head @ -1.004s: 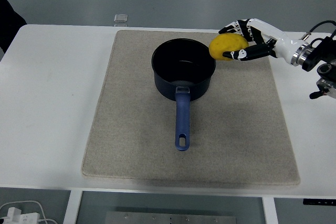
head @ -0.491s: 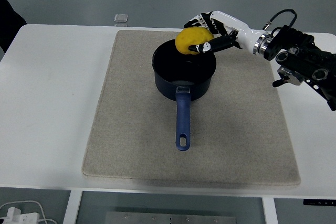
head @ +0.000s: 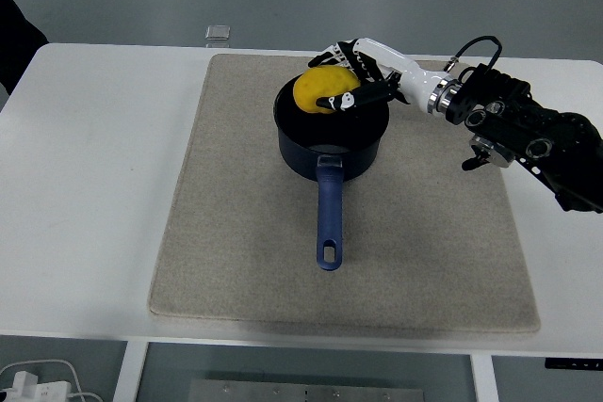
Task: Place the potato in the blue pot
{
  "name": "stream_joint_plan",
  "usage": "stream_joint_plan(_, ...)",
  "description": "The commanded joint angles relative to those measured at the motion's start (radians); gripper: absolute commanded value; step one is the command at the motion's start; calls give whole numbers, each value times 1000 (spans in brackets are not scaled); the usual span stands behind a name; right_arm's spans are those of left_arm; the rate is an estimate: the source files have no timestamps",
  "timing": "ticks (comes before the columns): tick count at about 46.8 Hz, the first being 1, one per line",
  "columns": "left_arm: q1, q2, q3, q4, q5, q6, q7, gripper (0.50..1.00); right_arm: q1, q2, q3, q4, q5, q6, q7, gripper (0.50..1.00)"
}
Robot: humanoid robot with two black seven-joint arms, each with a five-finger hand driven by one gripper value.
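The yellow potato (head: pixel 318 88) is held in my right hand (head: pixel 345 75), whose fingers curl around it from the right. It hangs over the open mouth of the blue pot (head: pixel 330 143), toward the pot's far left rim. The pot stands on the grey mat (head: pixel 236 233) with its blue handle (head: pixel 327 218) pointing toward the table's near edge. My right arm (head: pixel 518 129) reaches in from the right edge. My left arm is out of view.
A small clear square object (head: pixel 218 34) lies just beyond the white table's far edge, behind the mat's far left corner. A dark shape (head: pixel 11 40) shows at the upper left edge. White cables (head: pixel 38 385) lie below the table's near edge.
My right hand carried the potato leftward from beside the pot's right rim to above the pot's opening. The arm has reached further in over the table.
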Motion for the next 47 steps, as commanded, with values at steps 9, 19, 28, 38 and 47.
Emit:
stream_joint_plan(9,0,0,1,0,-2,0,0,996,-25,0,8,-4,2,-9,2,500)
stream_joint_plan(19,0,0,1,0,0,0,0,996,-39,5,11,-6,3,-17,8,829)
stream_joint_plan(28,0,0,1,1,0,0,0,996,-37,5,11,-4,3,-12,9,911)
stream_joint_plan(38,0,0,1,0,0,0,0,996,-33,-3,11,-4,5,-11,9,924)
stream_joint_plan(47,0,0,2,0,0,1,0,996,-30,-11,37,-4,32,-5,8,924)
